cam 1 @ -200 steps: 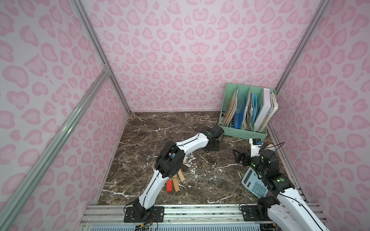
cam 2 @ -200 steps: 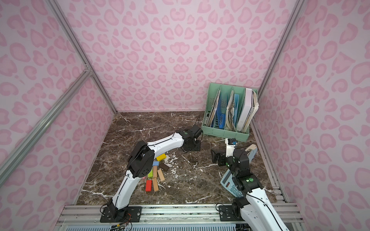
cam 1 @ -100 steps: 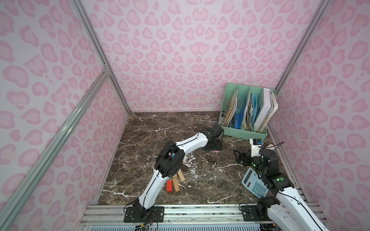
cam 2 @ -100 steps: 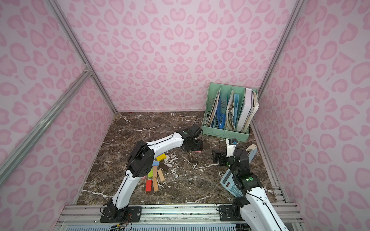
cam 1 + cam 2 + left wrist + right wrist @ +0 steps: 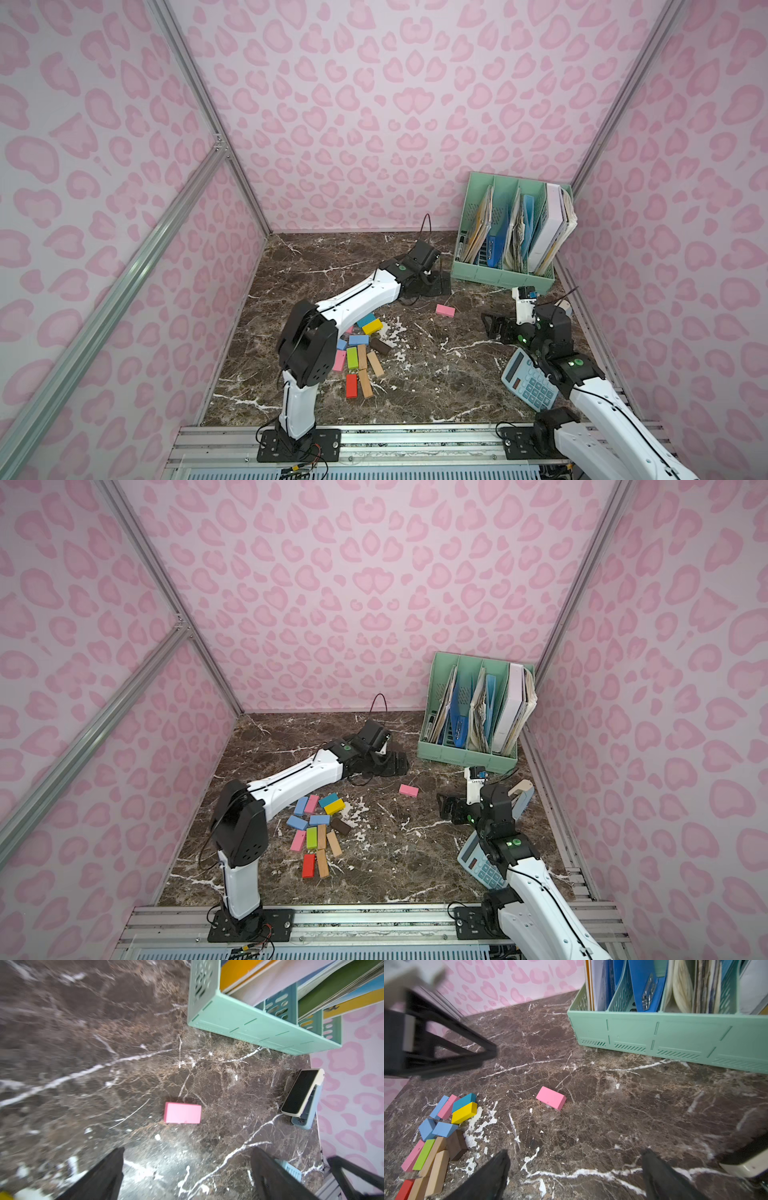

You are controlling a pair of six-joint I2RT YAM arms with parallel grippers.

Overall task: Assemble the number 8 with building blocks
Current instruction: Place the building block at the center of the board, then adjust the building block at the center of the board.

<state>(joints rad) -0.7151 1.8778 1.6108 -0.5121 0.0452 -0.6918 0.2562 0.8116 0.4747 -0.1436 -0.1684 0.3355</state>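
A single pink block (image 5: pixel 445 310) (image 5: pixel 408 790) lies flat and alone on the marble, shown close up in the left wrist view (image 5: pixel 182 1113) and the right wrist view (image 5: pixel 551 1098). My left gripper (image 5: pixel 436 287) (image 5: pixel 395 764) (image 5: pixel 188 1153) hovers just behind it, open and empty. The remaining building blocks (image 5: pixel 359 353) (image 5: pixel 318 833) (image 5: pixel 440 1132) are bunched by the left arm's elbow: pink, light blue, teal, yellow, green, red, brown and tan. My right gripper (image 5: pixel 492 326) (image 5: pixel 446 806) (image 5: pixel 576 1153) stands open and empty, to the right of the pink block.
A mint file organiser (image 5: pixel 511 270) (image 5: pixel 469 754) full of folders stands at the back right. A pale blue calculator (image 5: pixel 528 384) (image 5: pixel 478 862) lies beneath the right arm. A beige and black stapler (image 5: pixel 301 1093) (image 5: pixel 521 791) sits by the right wall.
My left gripper has opened and let go of the pink block, which now lies alone on the marble. It has drawn back slightly. The right arm has sunk slightly.
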